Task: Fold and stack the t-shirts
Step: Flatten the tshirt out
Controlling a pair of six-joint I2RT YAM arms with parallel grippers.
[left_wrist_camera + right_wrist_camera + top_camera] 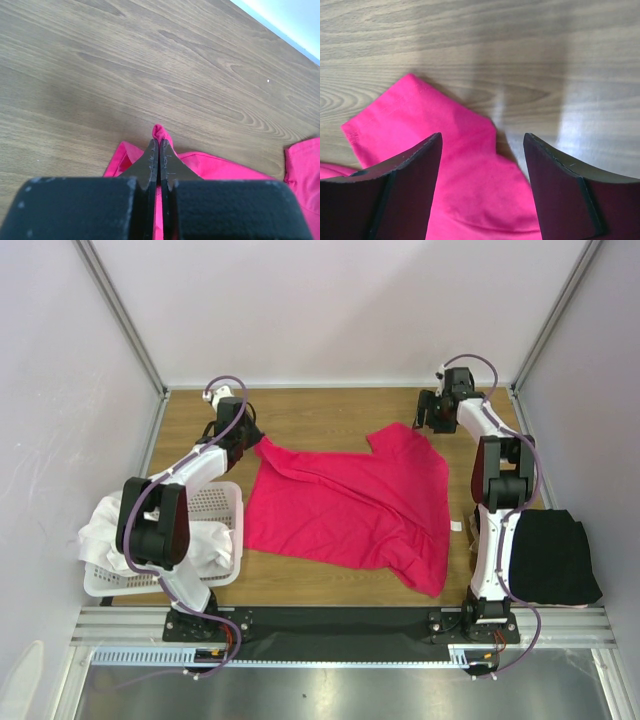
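Observation:
The crimson-pink t-shirt (350,505) lies spread out in the middle of the wooden table, somewhat wrinkled. My left gripper (250,436) is at its far left corner, shut on a pinch of pink fabric (161,131) that pokes out past the closed tips of the left gripper (159,144). At the far right sleeve, my right gripper (432,420) hovers with its jaws wide apart. The right wrist view shows the sleeve (440,145) flat on the wood below the right gripper (482,136), nothing held. A black t-shirt (552,555) lies folded at the near right. White t-shirts (105,530) fill the basket.
The white perforated basket (222,502) stands at the left beside the left arm. A small white label (456,527) lies on the wood by the pink shirt's right edge. Metal frame posts and pale walls enclose the table on three sides.

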